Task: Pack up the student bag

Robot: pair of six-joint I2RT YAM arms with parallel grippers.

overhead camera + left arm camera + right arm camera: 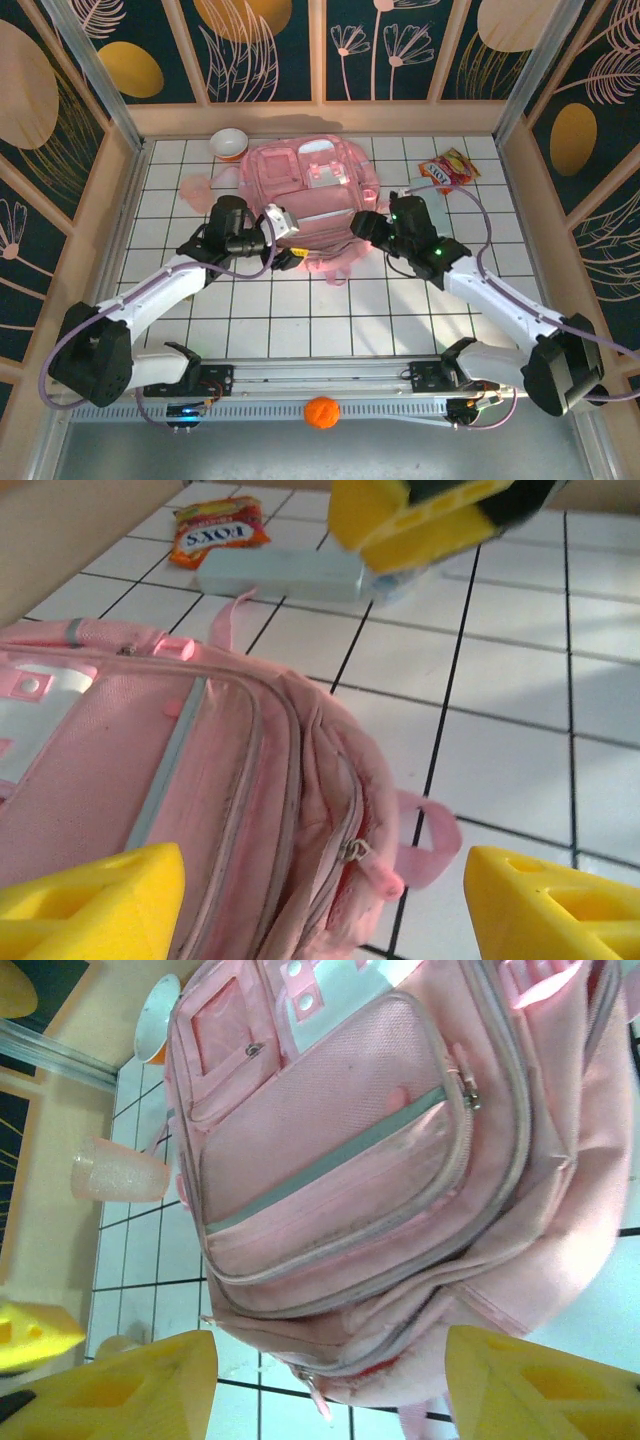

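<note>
The student bag (pixel 312 190) lies flat in the middle of the table, a big pink backpack with pale front panels. Its near end faces both arms. My left gripper (pixel 291 257) hangs at the bag's near left corner. In the left wrist view this gripper (pixel 325 900) is open, its yellow fingers (pixel 95 900) wide apart. A pink zip pull (pixel 378 868) lies between them, untouched. My right gripper (pixel 363 226) sits at the bag's near right side. Seen from its wrist, it (pixel 330 1385) is open above the bag's (pixel 350 1160) bottom edge and holds nothing.
A white and orange bowl (pixel 229 143) and a pink cup (pixel 195 186) stand at the back left. An orange snack packet (pixel 447 170) and a pale blue case (pixel 280 575) lie at the back right. An orange ball (pixel 321 412) rests by the arm bases. Walls enclose the table.
</note>
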